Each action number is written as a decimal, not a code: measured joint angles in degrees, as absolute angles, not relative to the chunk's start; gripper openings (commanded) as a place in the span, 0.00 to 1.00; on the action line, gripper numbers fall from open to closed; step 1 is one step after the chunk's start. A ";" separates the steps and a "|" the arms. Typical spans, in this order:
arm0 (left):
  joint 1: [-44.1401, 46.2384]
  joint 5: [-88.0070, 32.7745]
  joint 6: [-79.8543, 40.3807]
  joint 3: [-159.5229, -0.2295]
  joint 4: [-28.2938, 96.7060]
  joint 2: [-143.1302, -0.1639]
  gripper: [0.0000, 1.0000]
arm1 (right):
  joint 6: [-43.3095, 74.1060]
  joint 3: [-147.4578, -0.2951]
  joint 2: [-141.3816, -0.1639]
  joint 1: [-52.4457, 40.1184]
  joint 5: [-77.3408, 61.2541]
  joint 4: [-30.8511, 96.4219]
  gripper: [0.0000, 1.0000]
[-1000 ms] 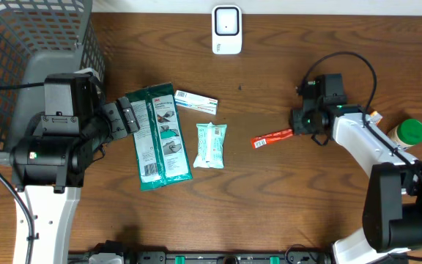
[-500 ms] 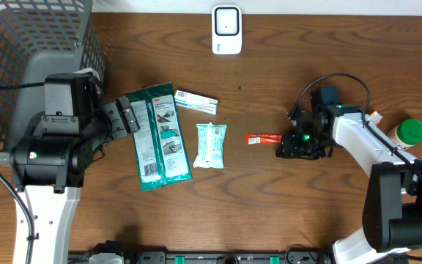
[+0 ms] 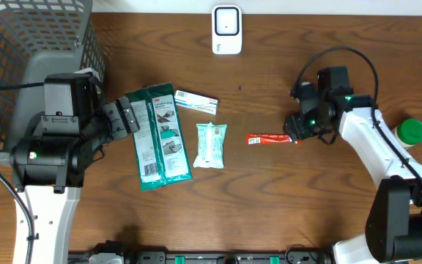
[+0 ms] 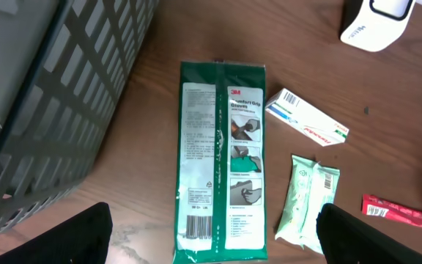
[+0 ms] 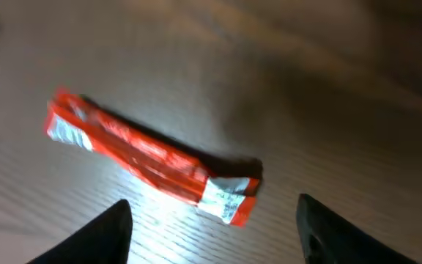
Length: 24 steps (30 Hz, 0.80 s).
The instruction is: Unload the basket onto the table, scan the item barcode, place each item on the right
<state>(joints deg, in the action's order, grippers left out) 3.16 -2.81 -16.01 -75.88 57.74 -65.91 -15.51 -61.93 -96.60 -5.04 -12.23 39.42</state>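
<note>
The red packet (image 3: 272,139) is lying flat on the wooden table (image 3: 284,205), right of centre, with its long side running left to right. Its white end is pointing right toward the right gripper (image 3: 297,133). In the right wrist view the print on that end is too blurred to tell whether it is the barcode. The right gripper is hovering just beside the packet's right end. Its two fingers are standing spread with nothing between them, so it is gripping nothing. The white scanner (image 3: 226,29) is standing at the far edge of the table, well apart from the packet and to its left. As I judge it, the scan itself is not being done: the packet is resting on the wood, not facing the scanner. What seems left is to close on it, lift it, carry it far and left, and turn its code toward the scanner's face. Further left, a pale wipes pouch (image 3: 210,144), a small white box (image 3: 195,101) and a green glove pack (image 3: 157,137) are lying near one another. The left gripper (image 3: 128,117) is hanging wide open and empty beside the green pack. A grey basket (image 3: 20,37) is filling the far-left corner, and a green-capped bottle (image 3: 409,132) is standing at the right edge.
</note>
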 measured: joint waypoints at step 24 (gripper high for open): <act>3.16 -2.81 -16.01 -75.88 57.71 -65.91 0.90 | -25.47 -46.19 -97.12 -5.04 -21.04 14.59 0.48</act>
<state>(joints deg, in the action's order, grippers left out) 3.16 -2.81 -16.01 -75.88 57.71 -65.91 -25.47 -46.19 -97.12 -5.04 -21.04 14.59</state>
